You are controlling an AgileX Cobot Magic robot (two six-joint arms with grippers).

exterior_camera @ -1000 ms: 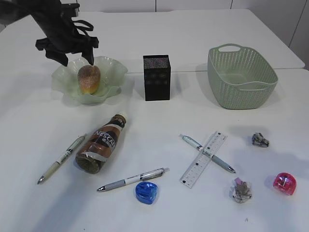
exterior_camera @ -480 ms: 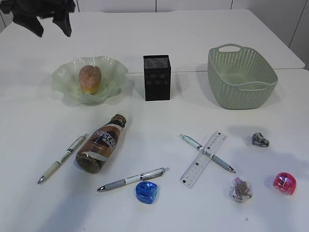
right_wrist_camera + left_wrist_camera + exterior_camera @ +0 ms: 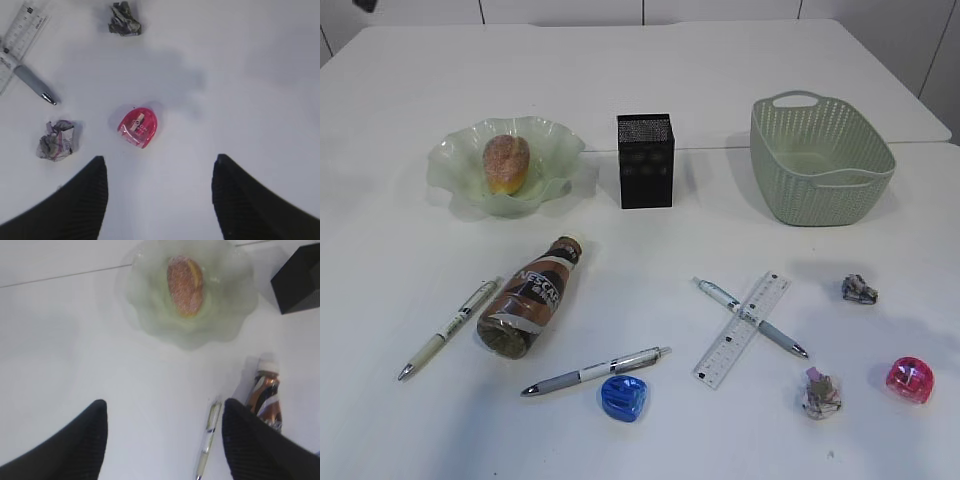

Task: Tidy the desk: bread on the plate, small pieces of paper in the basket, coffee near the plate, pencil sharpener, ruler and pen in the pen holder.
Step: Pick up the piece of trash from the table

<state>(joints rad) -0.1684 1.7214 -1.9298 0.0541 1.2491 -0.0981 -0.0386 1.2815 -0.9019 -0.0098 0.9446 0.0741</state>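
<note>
Bread already sits in the green plate, which lies ahead of your left gripper; its jaws stand apart with nothing between them, so you can count that step done. Just beyond that pincer's right finger the coffee bottle lies on its side, a little short of the plate, so you may judge it needs standing closer. A white pen lies between the left fingers' line and the bottle, and a grey pen with a blue pencil sharpener rests further right; none is in the black pen holder yet. Moving on, a third pen lies crossed with the clear ruler. Your right gripper hangs with jaws apart and empty, the pink pencil sharpener just ahead of it, one paper scrap ahead to its left, another paper scrap further ahead. You still have the basket to fill.
</note>
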